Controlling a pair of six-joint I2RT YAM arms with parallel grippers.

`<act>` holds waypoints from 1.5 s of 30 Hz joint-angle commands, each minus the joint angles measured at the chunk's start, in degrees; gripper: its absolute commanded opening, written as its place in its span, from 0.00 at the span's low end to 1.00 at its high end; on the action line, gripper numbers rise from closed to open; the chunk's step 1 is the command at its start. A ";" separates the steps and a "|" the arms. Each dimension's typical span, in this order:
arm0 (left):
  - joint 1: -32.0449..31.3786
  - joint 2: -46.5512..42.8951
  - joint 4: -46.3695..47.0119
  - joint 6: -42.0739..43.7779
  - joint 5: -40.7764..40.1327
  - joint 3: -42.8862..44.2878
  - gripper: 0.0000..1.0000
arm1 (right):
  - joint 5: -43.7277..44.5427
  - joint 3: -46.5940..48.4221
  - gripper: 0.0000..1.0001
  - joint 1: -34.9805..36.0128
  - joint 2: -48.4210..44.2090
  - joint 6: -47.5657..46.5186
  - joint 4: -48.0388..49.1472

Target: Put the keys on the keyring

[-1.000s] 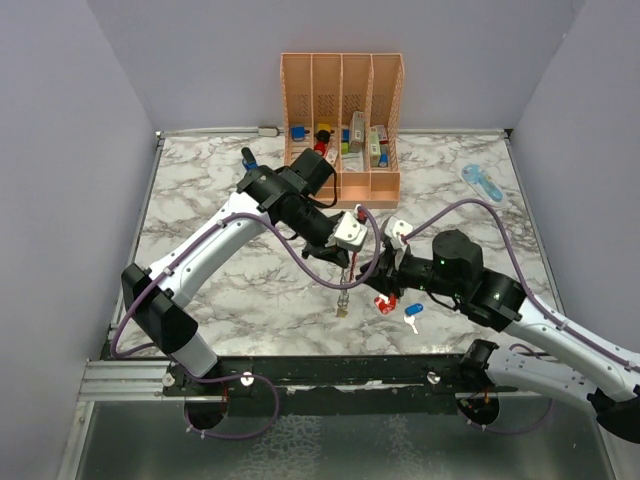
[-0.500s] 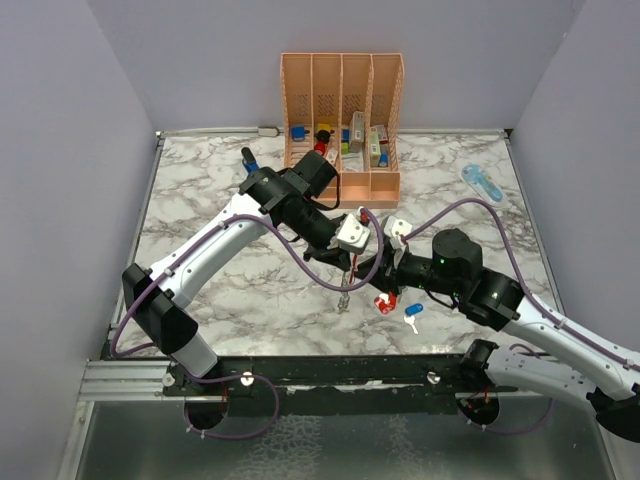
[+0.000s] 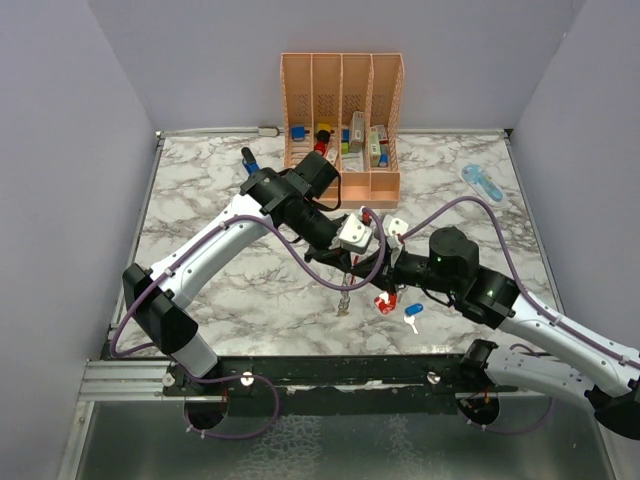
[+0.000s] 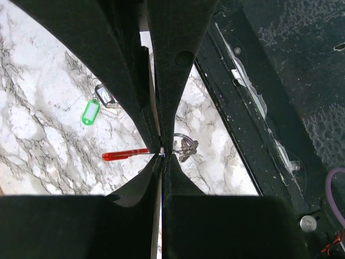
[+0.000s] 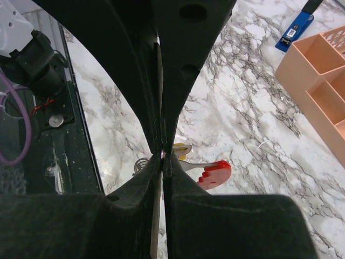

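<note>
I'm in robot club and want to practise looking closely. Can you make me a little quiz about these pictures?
1. True or false: the rack is lying flat on its side.
2. What colour is the tag in the left wrist view? A) green B) purple C) black
3. Fill in: the right end effector is shut on a key with a ___ head.

Key: 1 false, it stands upright; 2 A; 3 red.
</note>
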 commanded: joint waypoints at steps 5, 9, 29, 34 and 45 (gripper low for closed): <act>-0.53 -0.55 0.75 -0.45 0.87 1.37 0.00 | -1.48 -0.04 0.02 0.09 -0.69 0.16 1.50; -0.48 -0.85 1.60 -1.23 -0.03 1.42 0.02 | -0.61 -0.44 0.02 0.07 -2.34 1.03 0.09; -0.50 1.26 8.62 -5.42 -0.02 5.18 0.42 | 10.07 -9.42 0.02 0.09 -16.10 11.09 13.26; -0.49 1.51 9.40 -6.25 -0.45 6.07 0.44 | 12.12 -9.51 0.02 0.09 -15.20 12.58 14.93; -0.82 1.24 9.89 -6.57 -1.45 4.82 0.40 | 14.17 -8.77 0.02 0.09 -14.58 14.77 16.36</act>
